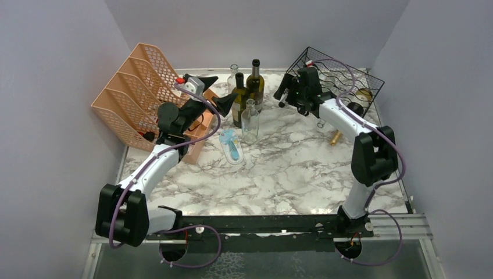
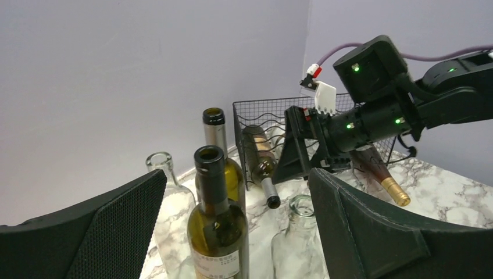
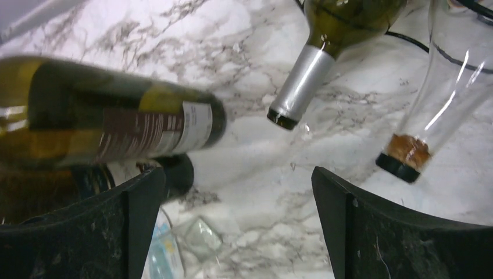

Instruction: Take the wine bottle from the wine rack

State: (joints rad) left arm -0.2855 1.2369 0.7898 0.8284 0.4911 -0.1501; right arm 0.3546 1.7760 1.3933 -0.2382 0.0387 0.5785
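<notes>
Top external view, from the near edge: bare white-and-grey marbled table [image 1: 279, 174]; then a clear blister pack with something blue inside [image 1: 232, 148]; just beyond it a cluster of upright glass bottles [image 1: 247, 102], some dark green, some clear.

The left gripper [image 1: 221, 90] hovers just left of that cluster, fingers spread wide and holding nothing.

Farther right, the right gripper [image 3: 237, 174] sits at the open front of the black metal wire wine rack [image 1: 349, 72]; its fingers stand apart with only marble between them.

The dark green glass wine bottle with a silver foil neck [image 2: 260, 158] lies on its side in the rack; its neck juts out past the front edge, just ahead of the right fingers and untouched; which tier it lies on I cannot tell.

A gold-foiled bottle [image 2: 395, 190] lies in the rack too; a peach plastic mesh file organizer [image 1: 136, 93] stands at the far left wall.
</notes>
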